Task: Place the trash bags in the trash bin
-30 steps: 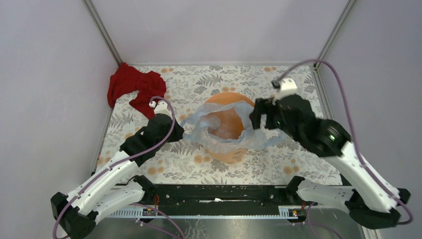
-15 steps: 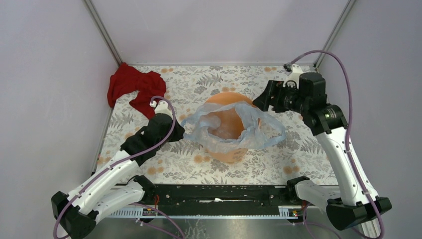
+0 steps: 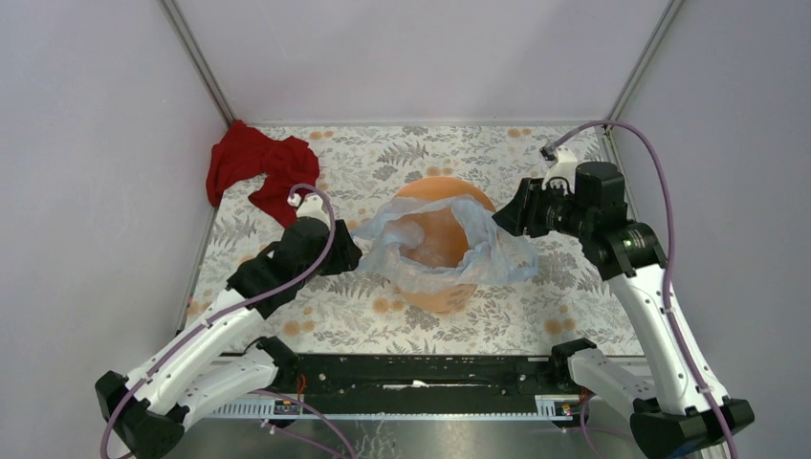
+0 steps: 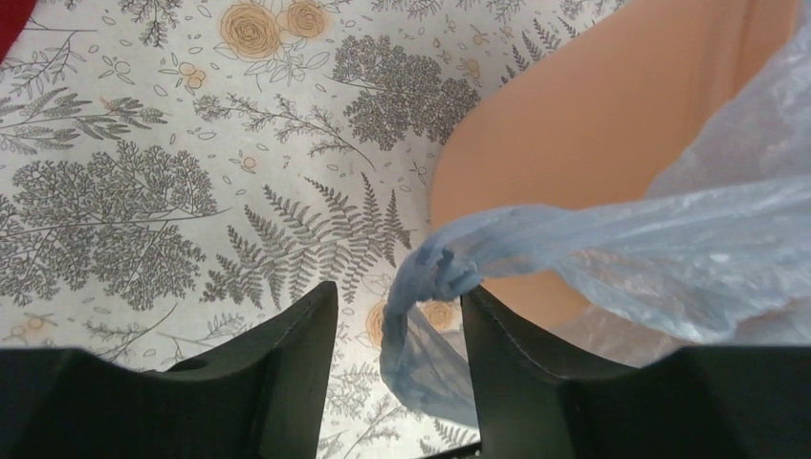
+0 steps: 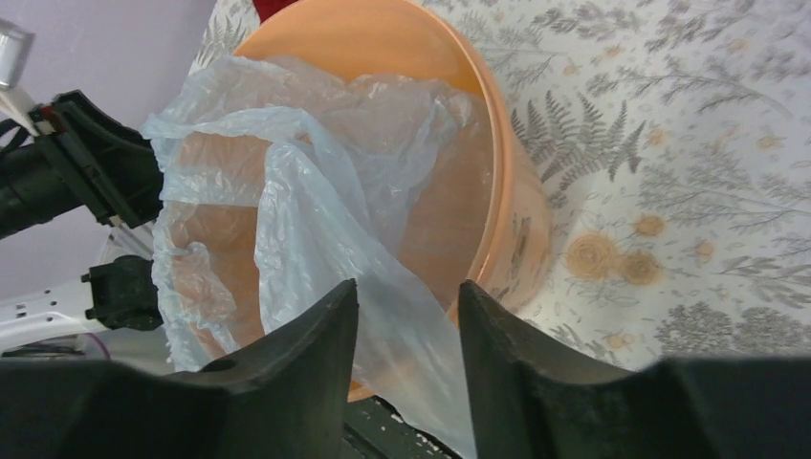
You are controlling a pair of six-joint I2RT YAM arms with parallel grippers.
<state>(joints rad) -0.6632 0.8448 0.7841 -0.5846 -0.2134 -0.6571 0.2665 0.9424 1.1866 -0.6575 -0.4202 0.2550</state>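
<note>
The trash bin [image 3: 442, 298] is a round orange bucket in the middle of the floral table. The trash bag [image 3: 497, 253], thin pale blue film, lies draped over its mouth and down its sides. My left gripper [image 3: 352, 256] sits at the bin's left side. In the left wrist view its jaws [image 4: 399, 296] stand open, and a twisted corner of the bag [image 4: 430, 277] hangs loose between them beside the bin wall [image 4: 574, 124]. My right gripper [image 3: 504, 222] is at the bin's right rim, open [image 5: 406, 292], with a sheet of the bag [image 5: 316, 191] lying between its fingers.
A crumpled red cloth [image 3: 258, 167] lies in the far left corner. Grey walls close in the table on the left, back and right. The left arm [image 5: 86, 163] shows beyond the bin [image 5: 383, 38] in the right wrist view.
My left gripper has opened and let go of the bag corner. The right gripper swung out to the right, then came back to the rim with narrower jaws. The bag's right loop has slackened.
</note>
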